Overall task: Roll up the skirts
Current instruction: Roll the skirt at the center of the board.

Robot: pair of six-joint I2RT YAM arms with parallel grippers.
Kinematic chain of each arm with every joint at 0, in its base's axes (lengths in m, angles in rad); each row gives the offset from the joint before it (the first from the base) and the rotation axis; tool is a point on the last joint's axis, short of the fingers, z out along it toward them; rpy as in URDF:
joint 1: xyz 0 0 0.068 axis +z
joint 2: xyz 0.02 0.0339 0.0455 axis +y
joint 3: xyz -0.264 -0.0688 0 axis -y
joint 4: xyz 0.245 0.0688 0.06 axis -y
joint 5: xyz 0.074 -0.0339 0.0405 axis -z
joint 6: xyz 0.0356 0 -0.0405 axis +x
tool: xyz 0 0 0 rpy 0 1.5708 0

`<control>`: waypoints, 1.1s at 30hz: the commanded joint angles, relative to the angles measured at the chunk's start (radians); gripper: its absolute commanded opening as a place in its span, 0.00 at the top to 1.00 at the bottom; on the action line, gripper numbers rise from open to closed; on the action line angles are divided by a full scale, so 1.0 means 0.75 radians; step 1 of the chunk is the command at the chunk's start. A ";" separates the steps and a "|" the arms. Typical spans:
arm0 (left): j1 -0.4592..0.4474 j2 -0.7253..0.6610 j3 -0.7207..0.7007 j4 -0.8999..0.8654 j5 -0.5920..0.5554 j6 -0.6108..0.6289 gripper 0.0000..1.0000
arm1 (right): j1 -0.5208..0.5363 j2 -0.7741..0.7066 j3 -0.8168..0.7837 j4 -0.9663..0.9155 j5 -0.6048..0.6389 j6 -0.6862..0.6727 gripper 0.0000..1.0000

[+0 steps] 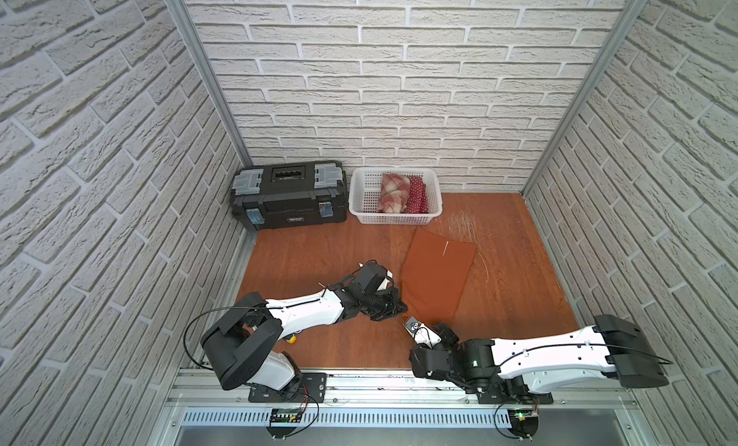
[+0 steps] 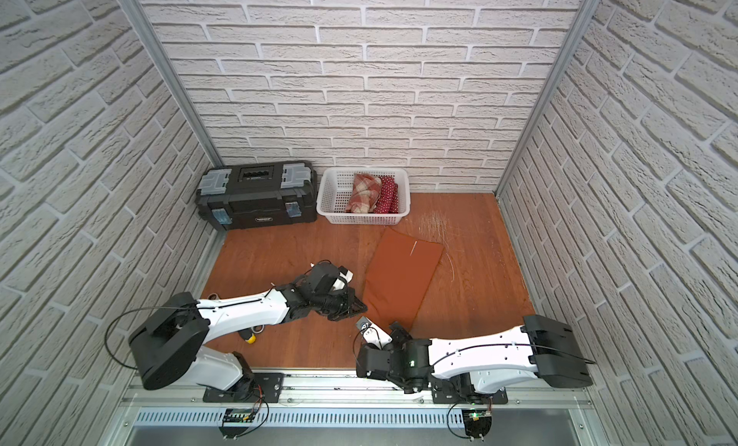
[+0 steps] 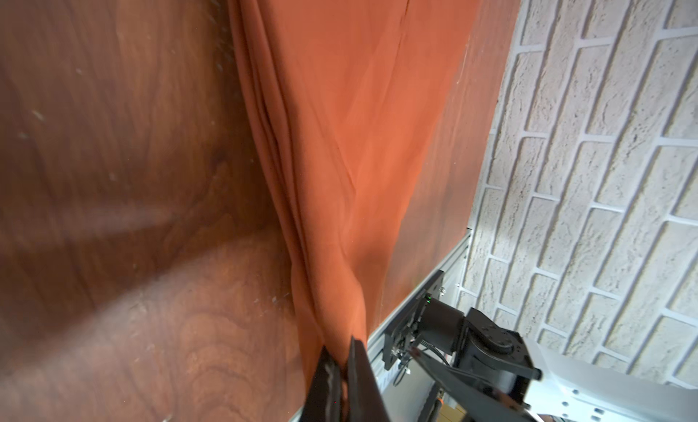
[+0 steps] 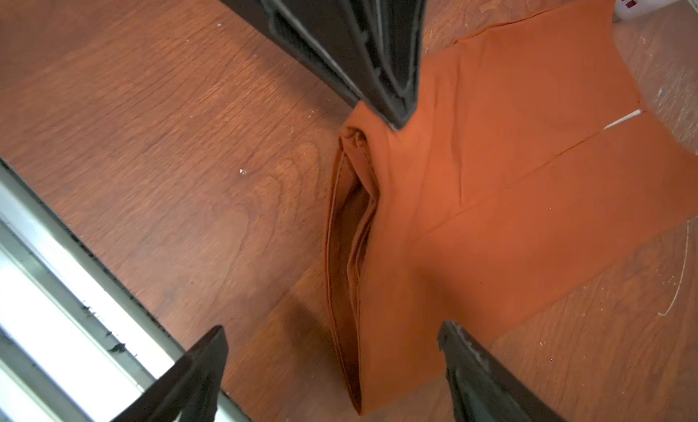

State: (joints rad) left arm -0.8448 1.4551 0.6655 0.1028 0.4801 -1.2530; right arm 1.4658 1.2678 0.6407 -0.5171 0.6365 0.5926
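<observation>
top views, skirts: the plaid skirt (image 1: 393, 192) and the polka-dot skirt (image 1: 417, 196) lie bundled in the white basket (image 1: 356, 208) beside the toolbox (image 1: 289, 202). The rust-orange skirt (image 1: 437, 276) lies flat and folded on the table (image 1: 319, 264), just in front of the basket.
top views, step: judged to be the start of the last roll, at this skirt's near edge.
top views, claws: the left claw (image 2: 357, 304) is at the skirt's near left corner. The right claw (image 2: 399, 329) is low by the other end of that edge.
left wrist, left claw (image 3: 342, 374): the jaws are almost closed, pinching a gathered corner of the rust-orange skirt. Pleats run out from the pinch.
right wrist, right claw (image 4: 332, 327): the jaws are spread wide and hold nothing. The skirt's layered edge lies between the fingers; whether they touch it I cannot tell.
right wrist, next move: the right claw should drop and close on every layer, level with the left claw. Both can then turn the edge over evenly toward the basket.
</observation>
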 commanded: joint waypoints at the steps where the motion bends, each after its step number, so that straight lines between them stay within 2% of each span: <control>1: 0.027 0.004 -0.054 0.133 0.061 -0.085 1.00 | 0.013 0.101 0.056 0.002 0.102 0.001 0.08; 3: 0.037 0.011 -0.070 0.173 0.083 -0.115 1.00 | 0.013 0.174 0.086 -0.054 0.168 0.073 0.08; 11: 0.048 -0.012 -0.093 0.180 0.089 -0.156 1.00 | -0.019 0.392 0.191 -0.167 0.230 0.215 0.04; 16: 0.055 -0.040 -0.113 0.173 0.082 -0.182 1.00 | -0.075 0.450 0.220 -0.181 0.210 0.156 0.04; 20: 0.062 -0.050 -0.116 0.156 0.077 -0.185 1.00 | -0.113 0.506 0.170 -0.159 0.298 0.150 0.06; 22: 0.068 -0.049 -0.125 0.158 0.082 -0.191 1.00 | -0.122 0.551 0.169 -0.094 0.279 0.095 0.08; 25: 0.078 -0.065 -0.144 0.150 0.085 -0.196 1.00 | -0.133 0.636 0.304 -0.305 0.352 0.213 0.08; 29: 0.103 -0.079 -0.162 0.138 0.096 -0.187 1.00 | -0.153 0.695 0.302 -0.252 0.349 0.186 0.09; 33: 0.133 -0.090 -0.177 0.128 0.117 -0.178 1.00 | -0.162 0.732 0.325 -0.331 0.395 0.260 0.14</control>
State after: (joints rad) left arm -0.7586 1.4143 0.5514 0.1925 0.5381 -1.3914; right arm 1.3602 1.7805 0.8822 -0.6979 0.9447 0.7403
